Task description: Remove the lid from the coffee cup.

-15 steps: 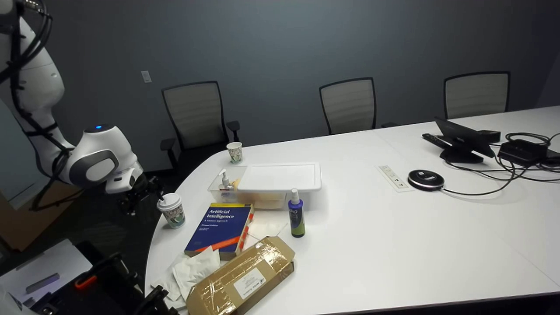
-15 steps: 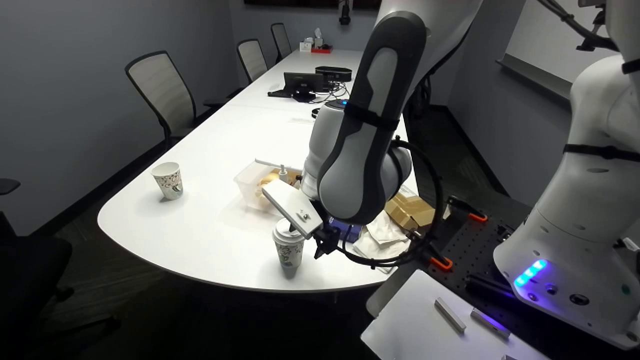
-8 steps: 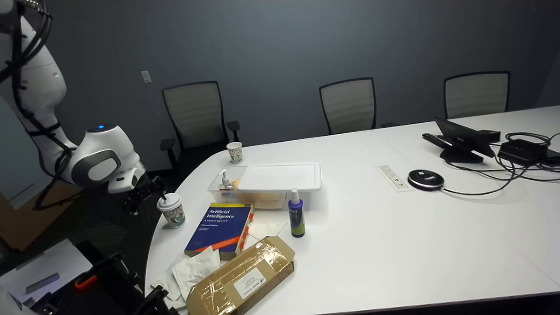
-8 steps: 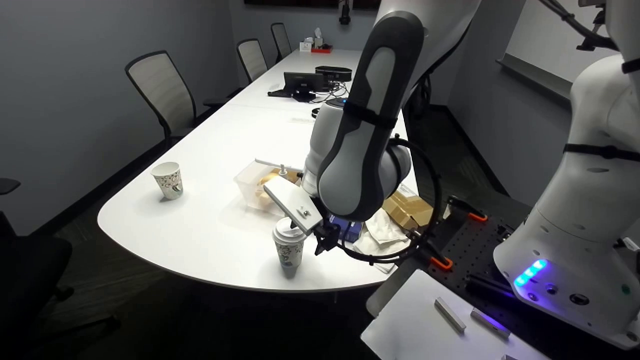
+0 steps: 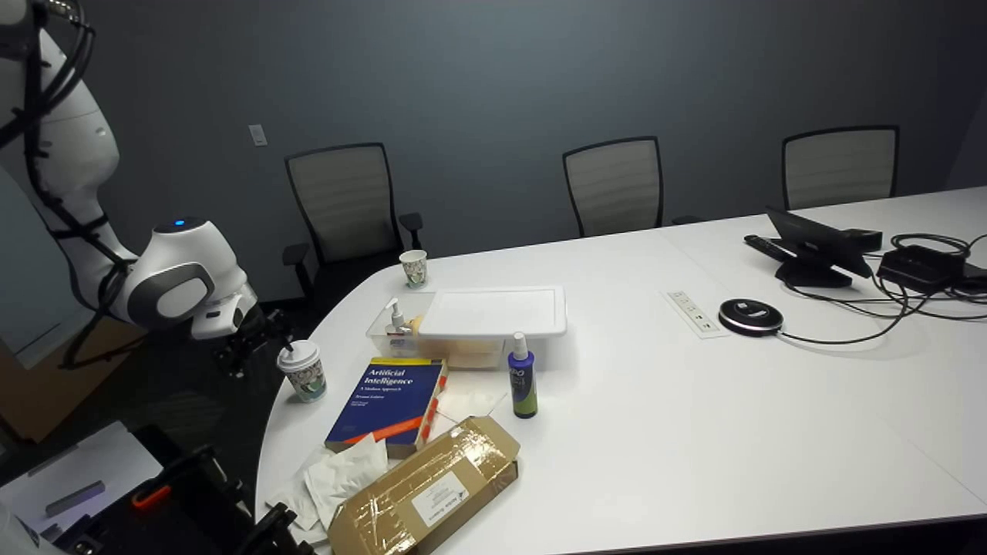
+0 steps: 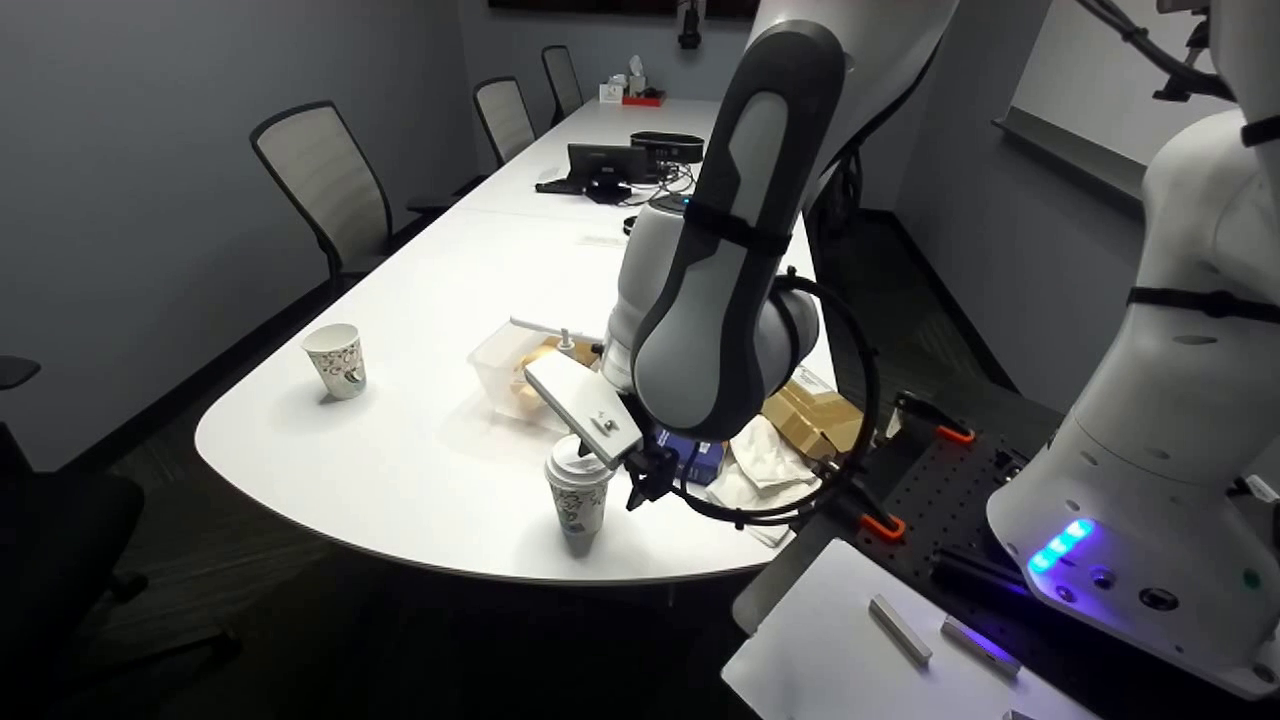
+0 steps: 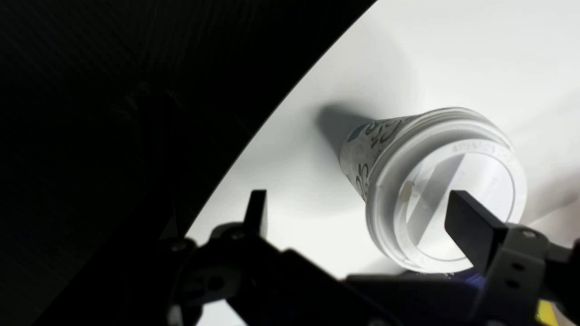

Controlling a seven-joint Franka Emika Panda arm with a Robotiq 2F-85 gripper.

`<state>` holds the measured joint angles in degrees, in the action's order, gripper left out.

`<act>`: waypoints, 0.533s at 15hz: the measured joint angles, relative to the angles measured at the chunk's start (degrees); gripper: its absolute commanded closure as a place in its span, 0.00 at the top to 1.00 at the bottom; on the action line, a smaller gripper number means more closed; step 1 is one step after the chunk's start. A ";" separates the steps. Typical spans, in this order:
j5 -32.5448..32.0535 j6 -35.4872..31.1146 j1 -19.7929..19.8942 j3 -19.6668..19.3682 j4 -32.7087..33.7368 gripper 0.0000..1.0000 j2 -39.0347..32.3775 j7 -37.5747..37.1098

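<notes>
Lid (image 7: 442, 181), white and round, is seated on the cup (image 5: 308, 381), which stands upright just inside the rounded end edge of the table (image 5: 655, 432). The cup's long axis is vertical in both exterior views; its lean in the wrist view is probably just perspective. The coming move turns on this: the lid lies inboard of the end effector (image 7: 358, 203), on the side away from the table's edge. The end effector is released, its fingers (image 7: 473, 224) well apart and gripping nothing; one overlaps the lid's top in the wrist view, the other is seen against bare table nearer the edge. A shift inboard seems called for before closing, lest the finger shove the cup. Only the wrist view shows both fingers clearly; in an exterior view a white housing (image 6: 582, 405) screens part of the lid. Both exterior views show a lidless cup (image 6: 337, 365) farther round the same edge, which the wrist view misses. Whether a finger touches the lid, I cannot tell.
</notes>
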<state>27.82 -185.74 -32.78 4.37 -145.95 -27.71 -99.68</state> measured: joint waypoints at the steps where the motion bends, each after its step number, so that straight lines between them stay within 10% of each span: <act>1: 0.00 0.01 0.00 0.06 -0.01 1.00 0.00 0.00; 8: 0.00 0.04 2.22 2.93 -0.01 1.00 -0.36 0.00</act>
<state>27.82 -185.70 -30.56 7.29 -145.96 -28.07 -99.68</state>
